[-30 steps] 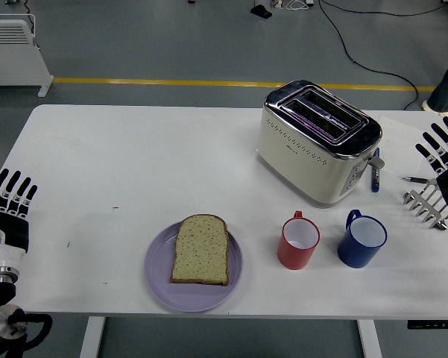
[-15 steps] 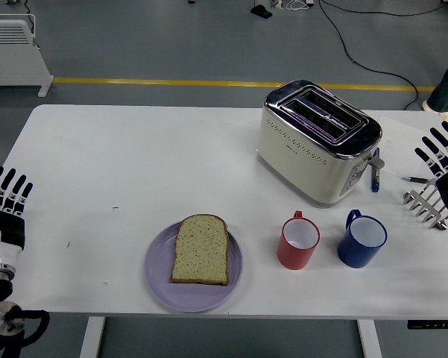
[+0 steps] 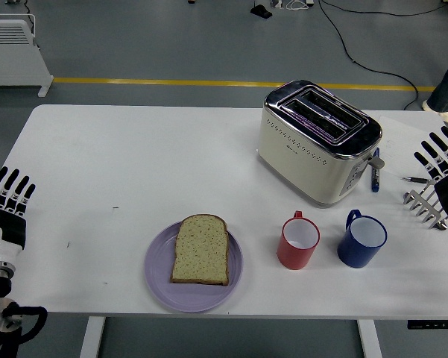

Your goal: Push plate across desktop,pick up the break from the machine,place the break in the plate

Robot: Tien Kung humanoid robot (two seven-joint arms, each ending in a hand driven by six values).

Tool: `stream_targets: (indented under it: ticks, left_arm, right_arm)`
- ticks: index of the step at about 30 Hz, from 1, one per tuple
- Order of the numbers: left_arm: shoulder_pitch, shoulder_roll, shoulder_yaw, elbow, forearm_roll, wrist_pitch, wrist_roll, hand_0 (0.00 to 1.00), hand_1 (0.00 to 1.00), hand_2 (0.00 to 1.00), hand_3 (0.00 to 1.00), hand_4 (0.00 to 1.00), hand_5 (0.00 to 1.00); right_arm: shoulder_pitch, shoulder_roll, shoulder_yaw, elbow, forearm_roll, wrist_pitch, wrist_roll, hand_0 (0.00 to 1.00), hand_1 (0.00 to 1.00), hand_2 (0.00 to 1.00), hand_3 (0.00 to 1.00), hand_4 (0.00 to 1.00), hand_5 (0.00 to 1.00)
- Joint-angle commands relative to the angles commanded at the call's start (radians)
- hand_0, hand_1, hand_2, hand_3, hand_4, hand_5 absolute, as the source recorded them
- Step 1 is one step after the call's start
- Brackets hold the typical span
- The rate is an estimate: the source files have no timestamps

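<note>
Bread [image 3: 200,250] lies flat on the lavender plate [image 3: 155,273] in the lower middle of the head view, near the desk's [image 3: 134,156] front edge. Across the last second we see nothing on the desk shift: plate, slice, red mug [image 3: 297,242], blue mug [image 3: 361,239] and toaster [image 3: 318,141] all sit where they were. Only the arms have moved. Our left robot hand [image 3: 7,195] at the left edge has drifted slightly outward, fingers straight and apart, holding nothing. Our right robot hand [image 3: 437,155] at the right edge has sunk a little, fingers likewise spread and empty, just above a metal fork-like rack [image 3: 426,203]. The toaster slots look empty. We judge the placing done and both arms clear.
</note>
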Motion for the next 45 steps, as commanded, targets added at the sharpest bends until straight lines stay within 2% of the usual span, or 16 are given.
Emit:
stream_targets:
  ticks: [12,45]
  left_arm:
    - [-0.001,0.0,-0.013,-0.005,0.002,0.006,0.004,0.778,0.752,0.765,0.728,0.554,0.998]
    - [0.016,0.0,-0.004,-0.005,0.001,0.013,0.001,0.778,0.754,0.765,0.727,0.551,0.998]
  right_arm:
    - [0.003,0.014,0.009,-0.008,0.003,-0.004,0.0,0.789,0.773,0.771,0.756,0.504,0.562]
    - [-0.014,0.018,0.009,-0.027,0.011,-0.019,0.007,0.785,0.766,0.766,0.76,0.501,0.554]
